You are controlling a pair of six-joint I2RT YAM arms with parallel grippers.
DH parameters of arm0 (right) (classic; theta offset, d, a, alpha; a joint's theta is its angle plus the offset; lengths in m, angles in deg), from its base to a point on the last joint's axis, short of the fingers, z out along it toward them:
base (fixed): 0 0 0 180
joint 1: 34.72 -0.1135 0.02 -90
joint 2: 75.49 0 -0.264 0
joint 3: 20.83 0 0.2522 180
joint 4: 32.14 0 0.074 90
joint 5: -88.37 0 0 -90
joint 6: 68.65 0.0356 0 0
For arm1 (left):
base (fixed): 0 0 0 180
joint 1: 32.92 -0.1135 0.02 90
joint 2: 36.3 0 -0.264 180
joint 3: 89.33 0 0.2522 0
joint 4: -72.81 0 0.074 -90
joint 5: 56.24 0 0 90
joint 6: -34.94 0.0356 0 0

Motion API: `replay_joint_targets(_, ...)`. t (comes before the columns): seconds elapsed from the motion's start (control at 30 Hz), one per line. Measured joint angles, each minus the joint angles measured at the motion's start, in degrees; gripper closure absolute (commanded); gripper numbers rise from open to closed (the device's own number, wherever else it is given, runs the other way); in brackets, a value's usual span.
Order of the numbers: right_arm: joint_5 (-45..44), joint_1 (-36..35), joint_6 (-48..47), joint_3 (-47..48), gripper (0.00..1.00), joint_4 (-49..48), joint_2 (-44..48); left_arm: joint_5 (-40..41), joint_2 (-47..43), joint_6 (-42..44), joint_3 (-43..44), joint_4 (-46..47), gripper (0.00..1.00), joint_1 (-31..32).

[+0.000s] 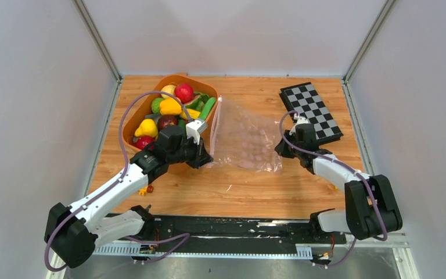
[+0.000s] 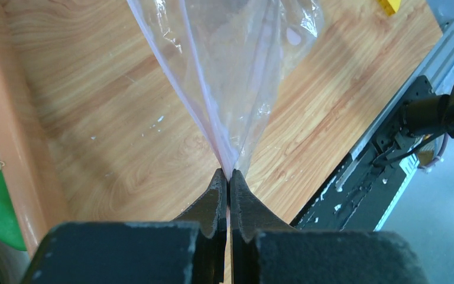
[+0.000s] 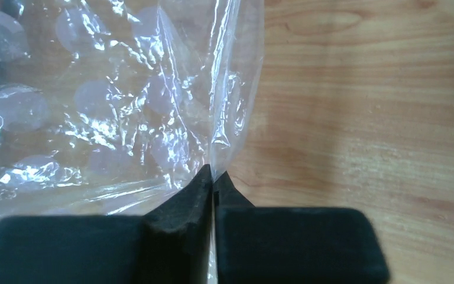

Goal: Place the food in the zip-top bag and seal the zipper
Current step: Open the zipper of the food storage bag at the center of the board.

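Observation:
The clear zip-top bag (image 1: 245, 139) is held up between my two grippers, its zipper (image 1: 217, 125) edge beside the orange tub (image 1: 143, 109). The food (image 1: 171, 106), yellow, red, green and purple pieces, is piled in the tub. My left gripper (image 1: 205, 158) is shut on the bag's near zipper corner; its wrist view shows the bag (image 2: 230, 83) rising from the pinched tips (image 2: 229, 173). My right gripper (image 1: 281, 148) is shut on the bag's opposite edge; its wrist view shows the crinkled film (image 3: 124, 100) pinched at the tips (image 3: 213, 174).
A black and white checkerboard (image 1: 311, 111) lies at the back right. A small yellow toy (image 1: 145, 189) lies by the left arm near the front edge. The tub wall (image 2: 12, 118) is close on the left of my left gripper. Grey walls enclose the table.

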Motion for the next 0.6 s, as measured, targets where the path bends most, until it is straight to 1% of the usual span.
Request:
replay_joint_targets(0.07, 0.2, 0.5, -1.8, 0.4, 0.59, 3.3, 0.4, -0.5, 0.7, 0.9, 0.3, -1.0, 1.0, 0.0)
replay_joint_targets(0.17, 0.8, 1.7, -2.9, 1.5, 0.38, 6.8, 1.4, -1.1, 0.7, 0.9, 0.4, -1.3, 1.0, 0.0)
replay_joint_targets(0.2, 1.0, 1.9, -3.1, 1.9, 0.34, 8.0, 2.1, -1.4, 0.7, 0.8, 0.4, -1.1, 1.0, 0.0)
replay_joint_targets(0.23, 1.0, 2.1, -3.3, 2.6, 0.32, 9.6, 3.2, -1.7, 0.7, 0.7, 0.4, -0.7, 1.0, 0.0)
replay_joint_targets(0.3, 1.0, 2.1, -3.3, 4.1, 0.31, 12.9, 7.5, -2.4, 0.7, 0.5, 0.4, 0.4, 1.0, 0.0)
replay_joint_targets(0.37, 1.6, 2.1, -3.0, 5.0, 0.33, 14.2, 11.1, -2.8, 0.7, 0.3, 0.4, 1.7, 1.0, 0.0)
replay_joint_targets(0.47, 5.2, 1.9, -1.0, 7.1, 0.37, 14.6, 17.0, -2.8, 0.7, 0.3, 0.4, 2.9, 1.0, 0.7)
replay_joint_targets(0.53, 6.4, 0.5, 0.5, 9.1, 0.38, 14.4, 18.5, -2.5, 0.7, 0.5, 0.5, 3.1, 1.0, 1.7)
replay_joint_targets(0.6, 6.1, -3.2, 1.3, 12.2, 0.39, 15.1, 18.2, -2.3, 1.0, 0.5, 1.2, 3.0, 1.0, 2.8)
